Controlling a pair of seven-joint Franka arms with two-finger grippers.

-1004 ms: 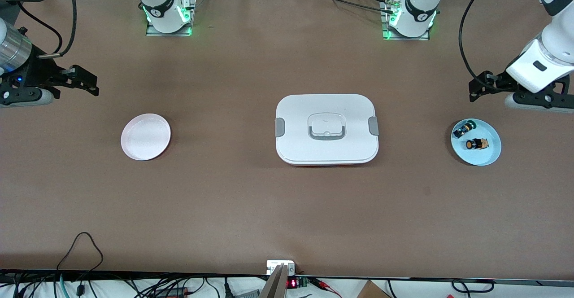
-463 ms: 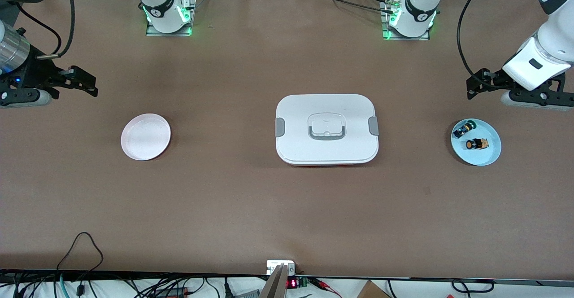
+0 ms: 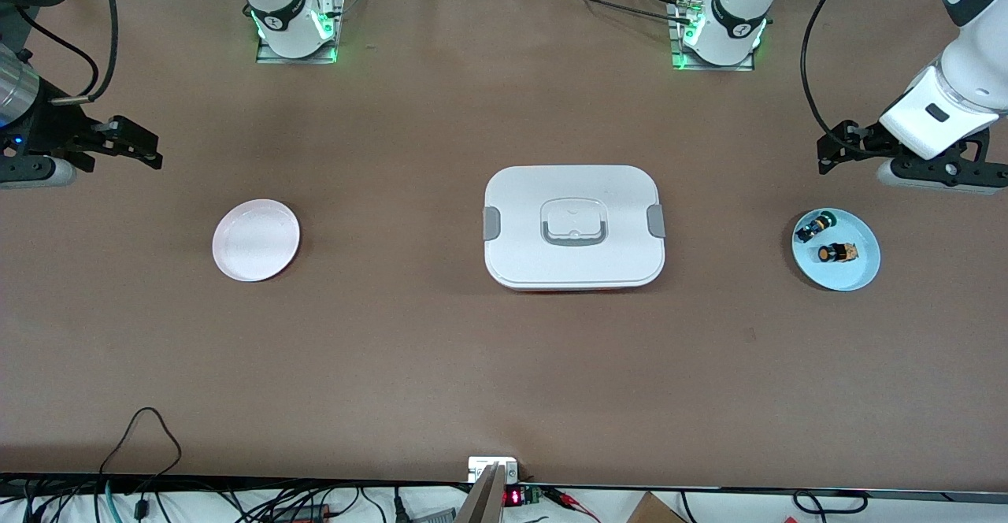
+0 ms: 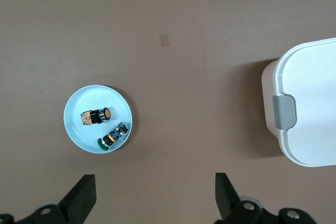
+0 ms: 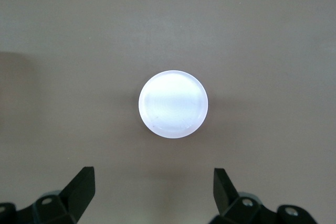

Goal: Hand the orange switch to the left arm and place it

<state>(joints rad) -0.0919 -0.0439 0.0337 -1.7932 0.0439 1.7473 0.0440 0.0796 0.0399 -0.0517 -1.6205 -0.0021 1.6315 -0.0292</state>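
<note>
The orange switch point(image 3: 836, 254) point(image 4: 96, 116) lies on its side on a light blue plate point(image 3: 863, 269) point(image 4: 75, 128) at the left arm's end of the table. A green-capped switch point(image 3: 813, 226) point(image 4: 113, 137) lies beside it. My left gripper point(image 3: 825, 154) point(image 4: 155, 183) hangs open and empty over bare table just off the plate's rim. The white box point(image 3: 573, 228) point(image 4: 310, 103) stands in the middle of the table. My right gripper point(image 3: 146, 145) point(image 5: 153, 176) hangs open and empty over bare table beside a pink plate point(image 3: 256, 239) point(image 5: 172, 104).
The pink plate has nothing on it and lies toward the right arm's end of the table. Both arm bases point(image 3: 295, 23) point(image 3: 720, 31) stand at the table's edge farthest from the front camera. Loose cables point(image 3: 146, 428) and a small device point(image 3: 492, 468) sit at the nearest edge.
Both grippers have barely moved, still open. Nothing on the table has moved.
</note>
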